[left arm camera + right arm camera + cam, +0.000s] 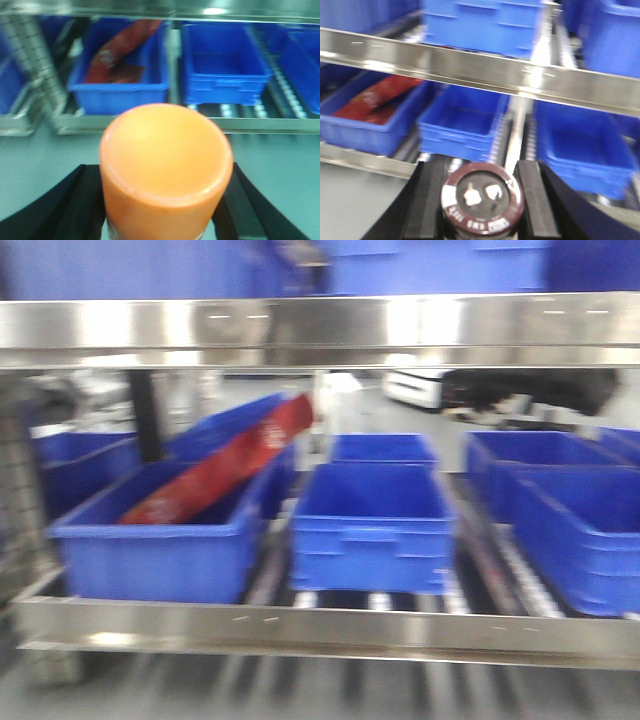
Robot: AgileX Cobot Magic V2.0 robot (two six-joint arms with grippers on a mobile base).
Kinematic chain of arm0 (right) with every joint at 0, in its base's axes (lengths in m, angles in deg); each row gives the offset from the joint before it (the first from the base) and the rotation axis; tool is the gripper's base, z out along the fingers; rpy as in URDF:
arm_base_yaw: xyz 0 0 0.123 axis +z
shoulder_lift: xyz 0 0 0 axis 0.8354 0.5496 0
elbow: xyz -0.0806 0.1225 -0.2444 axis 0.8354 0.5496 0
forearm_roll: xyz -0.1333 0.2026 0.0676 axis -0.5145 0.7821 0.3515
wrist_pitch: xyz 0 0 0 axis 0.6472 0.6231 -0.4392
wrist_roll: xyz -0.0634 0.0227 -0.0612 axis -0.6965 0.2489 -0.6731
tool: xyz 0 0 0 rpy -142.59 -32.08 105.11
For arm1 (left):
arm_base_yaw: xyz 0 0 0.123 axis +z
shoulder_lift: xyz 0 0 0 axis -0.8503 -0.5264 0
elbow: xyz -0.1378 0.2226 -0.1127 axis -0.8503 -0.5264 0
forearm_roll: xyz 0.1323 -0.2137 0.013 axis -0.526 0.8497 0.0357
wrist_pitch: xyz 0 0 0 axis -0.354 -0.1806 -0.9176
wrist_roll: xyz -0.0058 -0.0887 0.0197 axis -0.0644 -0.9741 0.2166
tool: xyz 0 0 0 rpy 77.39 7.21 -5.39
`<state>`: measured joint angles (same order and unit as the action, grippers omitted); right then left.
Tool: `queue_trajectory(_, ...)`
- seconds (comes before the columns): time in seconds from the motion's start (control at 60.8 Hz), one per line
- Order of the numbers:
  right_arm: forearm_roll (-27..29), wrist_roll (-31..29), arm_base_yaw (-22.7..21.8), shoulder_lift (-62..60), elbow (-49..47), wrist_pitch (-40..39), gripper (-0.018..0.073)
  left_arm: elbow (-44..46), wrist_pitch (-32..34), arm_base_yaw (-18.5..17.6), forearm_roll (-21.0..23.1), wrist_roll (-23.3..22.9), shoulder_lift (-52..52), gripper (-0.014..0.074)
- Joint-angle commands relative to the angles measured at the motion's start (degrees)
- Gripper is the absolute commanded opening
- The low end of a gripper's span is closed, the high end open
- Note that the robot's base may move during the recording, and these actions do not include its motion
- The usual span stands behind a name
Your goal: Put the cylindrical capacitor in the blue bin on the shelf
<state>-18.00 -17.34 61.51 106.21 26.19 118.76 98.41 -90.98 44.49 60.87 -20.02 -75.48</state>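
Right wrist view: capacitor (482,204) is clamped in right end effector (481,196) before the shelf (470,65), left end effector (165,202) clamped on orange cylinder (165,150); capacitor prob. rigid, smooth & light, so grip mid-body.

You have one dark cylindrical capacitor (482,200), one orange plastic cylinder (165,165), one red foil packet (220,475) at nine o'clock, and at least seven blue plastic bins (370,555).
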Motion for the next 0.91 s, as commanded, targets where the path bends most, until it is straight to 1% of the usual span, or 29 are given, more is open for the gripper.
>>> queue_trajectory(0.0,-0.16,-0.30,0.15,-0.03,-0.34,-1.35,-0.0025,0.59,1.36,-0.34,0.18,0.12,0.11,-0.0111)
queue_trajectory(0.889,-0.16,-0.30,0.15,-0.03,-0.34,-1.35,-0.0025,0.59,1.49,-0.34,0.16,0.12,0.11,-0.0111)
